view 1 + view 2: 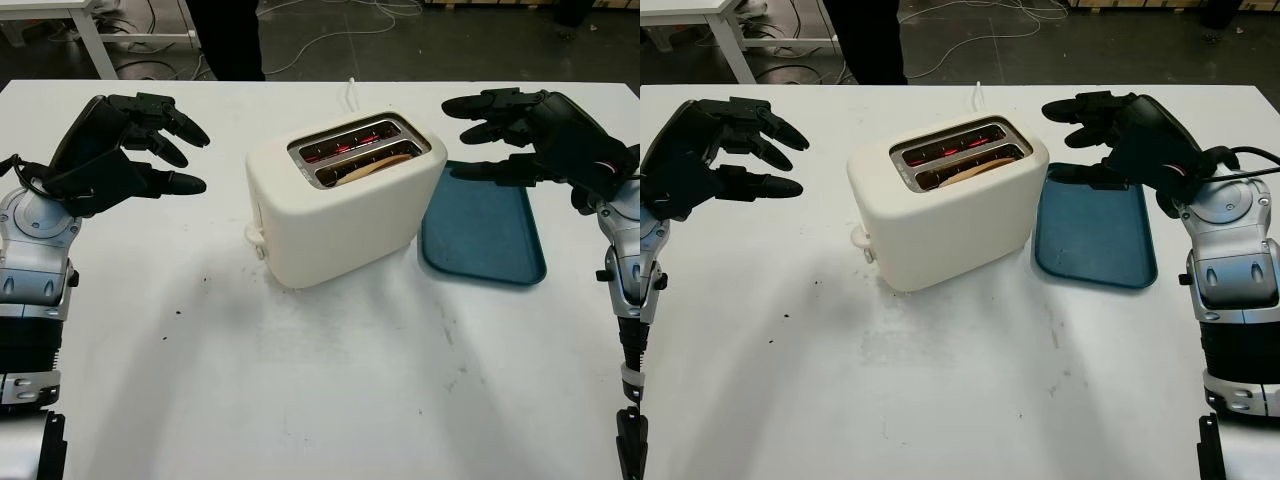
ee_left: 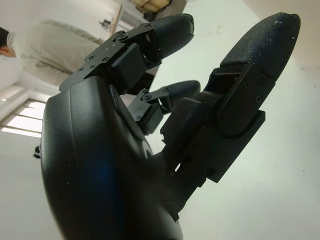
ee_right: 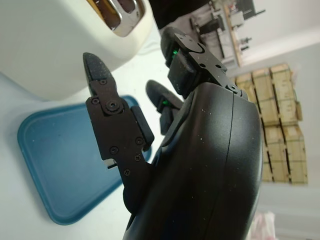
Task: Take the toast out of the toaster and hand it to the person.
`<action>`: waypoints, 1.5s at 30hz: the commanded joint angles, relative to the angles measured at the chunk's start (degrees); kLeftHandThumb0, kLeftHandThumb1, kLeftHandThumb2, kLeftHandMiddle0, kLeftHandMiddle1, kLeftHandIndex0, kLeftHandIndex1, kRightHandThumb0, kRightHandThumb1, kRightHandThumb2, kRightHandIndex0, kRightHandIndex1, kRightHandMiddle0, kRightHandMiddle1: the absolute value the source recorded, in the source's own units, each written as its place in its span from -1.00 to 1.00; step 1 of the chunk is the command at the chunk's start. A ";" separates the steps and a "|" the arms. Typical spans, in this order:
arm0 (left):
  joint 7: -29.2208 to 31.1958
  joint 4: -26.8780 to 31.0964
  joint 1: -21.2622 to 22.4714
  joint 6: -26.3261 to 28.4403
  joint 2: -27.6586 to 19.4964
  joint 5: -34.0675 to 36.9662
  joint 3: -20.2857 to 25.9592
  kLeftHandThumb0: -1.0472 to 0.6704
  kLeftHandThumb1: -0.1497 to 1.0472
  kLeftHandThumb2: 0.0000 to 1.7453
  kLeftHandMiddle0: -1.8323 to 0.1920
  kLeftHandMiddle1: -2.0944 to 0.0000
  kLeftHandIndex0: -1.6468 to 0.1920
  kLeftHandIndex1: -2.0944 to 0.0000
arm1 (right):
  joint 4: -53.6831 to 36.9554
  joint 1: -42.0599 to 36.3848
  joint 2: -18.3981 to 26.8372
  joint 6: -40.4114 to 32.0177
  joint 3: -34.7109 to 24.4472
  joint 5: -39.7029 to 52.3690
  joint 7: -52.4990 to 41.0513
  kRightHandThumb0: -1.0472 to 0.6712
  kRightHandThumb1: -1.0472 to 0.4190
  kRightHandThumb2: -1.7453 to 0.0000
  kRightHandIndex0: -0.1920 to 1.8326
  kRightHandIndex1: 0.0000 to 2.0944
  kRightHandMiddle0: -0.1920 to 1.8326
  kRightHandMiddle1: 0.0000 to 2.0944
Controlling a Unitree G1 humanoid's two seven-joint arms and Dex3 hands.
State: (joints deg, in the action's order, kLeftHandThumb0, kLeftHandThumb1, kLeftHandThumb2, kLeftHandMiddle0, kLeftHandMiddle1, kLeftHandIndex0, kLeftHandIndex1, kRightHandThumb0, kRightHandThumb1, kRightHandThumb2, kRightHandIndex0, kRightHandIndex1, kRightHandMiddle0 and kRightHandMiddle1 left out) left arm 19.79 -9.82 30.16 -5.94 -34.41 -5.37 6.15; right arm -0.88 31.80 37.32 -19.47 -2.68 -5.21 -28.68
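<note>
Toast (image 1: 362, 167) sits low in the nearer slot of the cream toaster (image 1: 340, 215), its browned edge just under the slot's rim, while the farther slot glows red and looks empty. From the left eye view, the left hand (image 1: 115, 150) hangs released above the table (image 1: 300, 390), well off to one side of the toaster, fingertips aimed toward it and grasping nothing. The right hand (image 1: 535, 135) hovers likewise released on the other side, its fingertips reaching over the far edge of the blue tray (image 1: 485, 235), which lies just beside the toaster and holds nothing. Both hands flank the toaster at about slot height, which I judge a ready stance before one reaches in from above.

The right eye view gives the same layout: toaster between the two sets of fingertips, toast nearer the right hand's side of the slot, and a person's dark legs (image 1: 865, 40) standing beyond the table's far edge, probably waiting to receive.

In the left wrist view the black fingers (image 2: 260, 60) are extended with nothing between them; a person in a light shirt (image 2: 55, 42) stands beyond them.

In the right wrist view the fingers (image 3: 107, 120) are slack and unladen, the empty tray beneath them and the toaster's slot just past their tips.
</note>
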 commanded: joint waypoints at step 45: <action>-0.14 0.16 -0.37 -0.48 -0.03 0.42 0.30 -1.00 0.24 -1.00 -0.01 0.14 -0.09 0.25 | 0.21 0.32 0.17 1.19 -0.40 1.85 -0.67 -0.06 -0.64 1.00 -0.67 -0.13 -0.26 -0.99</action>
State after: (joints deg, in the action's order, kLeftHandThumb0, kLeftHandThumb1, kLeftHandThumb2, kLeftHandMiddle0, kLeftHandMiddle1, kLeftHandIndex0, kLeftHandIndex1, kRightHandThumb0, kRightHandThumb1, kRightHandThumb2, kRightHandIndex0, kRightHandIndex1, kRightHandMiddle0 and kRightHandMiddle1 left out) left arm 19.79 -9.78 30.16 -6.14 -34.41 -5.19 6.15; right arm -0.92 31.80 37.06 -19.55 -3.03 -3.53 -29.00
